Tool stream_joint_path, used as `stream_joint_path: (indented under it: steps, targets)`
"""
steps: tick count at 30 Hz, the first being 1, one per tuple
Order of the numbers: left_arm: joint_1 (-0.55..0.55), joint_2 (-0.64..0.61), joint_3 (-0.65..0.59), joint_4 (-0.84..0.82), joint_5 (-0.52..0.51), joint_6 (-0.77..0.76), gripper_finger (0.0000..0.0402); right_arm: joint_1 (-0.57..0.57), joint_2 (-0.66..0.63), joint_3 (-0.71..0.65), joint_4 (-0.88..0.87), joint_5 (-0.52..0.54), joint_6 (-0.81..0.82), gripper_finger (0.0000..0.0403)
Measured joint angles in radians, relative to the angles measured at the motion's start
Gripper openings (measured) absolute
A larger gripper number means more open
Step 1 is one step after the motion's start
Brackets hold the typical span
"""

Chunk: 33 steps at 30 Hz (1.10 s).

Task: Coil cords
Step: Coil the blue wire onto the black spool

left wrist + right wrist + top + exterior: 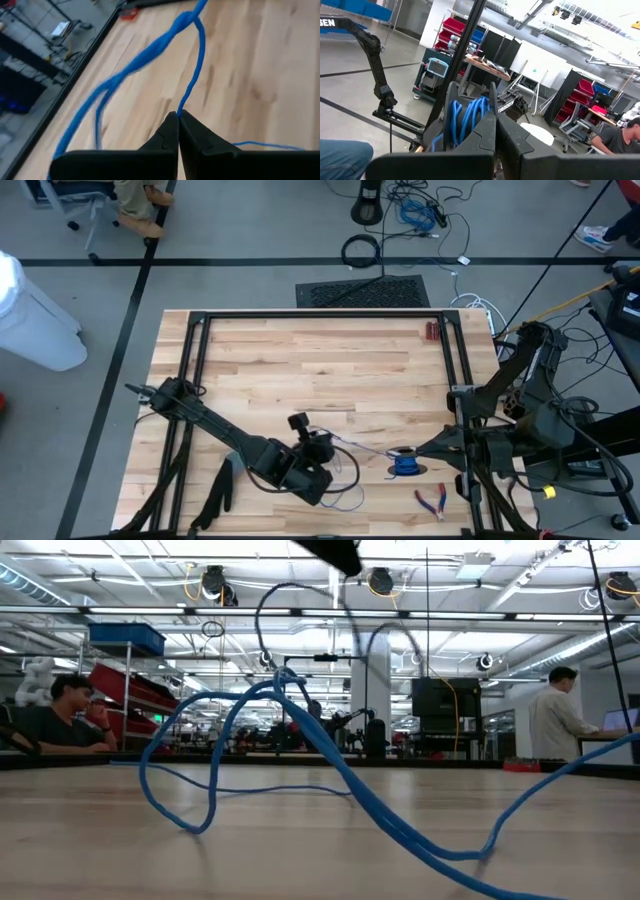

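Pinching the thin blue cord between its closed dark fingers, the left gripper is hanging over the front middle of the pale wooden table. Just to its right, the right gripper is clamping its fingers on the cord's wound bundle, loose loops trailing between them.

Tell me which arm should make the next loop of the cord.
Left, probably. The left gripper is shut on the loose cord, free to carry it round. The right gripper is shut, apparently holding the coil.
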State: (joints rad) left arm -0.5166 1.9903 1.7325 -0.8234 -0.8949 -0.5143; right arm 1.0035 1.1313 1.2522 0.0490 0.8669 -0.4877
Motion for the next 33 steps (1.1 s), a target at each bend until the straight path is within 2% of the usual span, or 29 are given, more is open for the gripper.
stream_joint_path:
  steps: [11,17,20,26,33]
  targets:
    - [0.0,0.0,0.0,-0.337,-0.013,-0.251,0.0004,0.001,0.0,0.0,0.015,0.0,-0.007,0.0]
    - [-0.001,0.0,0.0,-0.466,0.036,-0.352,0.0004,0.039,0.0,0.0,0.054,-0.003,-0.047,0.0]
    - [-0.003,0.0,0.0,-0.48,0.059,-0.37,0.0004,0.066,0.0,0.0,0.107,0.0,-0.116,0.0]
    - [-0.003,0.0,0.0,-0.477,0.08,-0.37,0.0004,0.085,-0.004,0.0,0.23,0.076,-0.237,0.0]
    - [-0.003,0.0,0.0,-0.477,0.124,-0.366,0.0004,0.085,-0.073,0.001,0.322,0.078,-0.314,0.0]
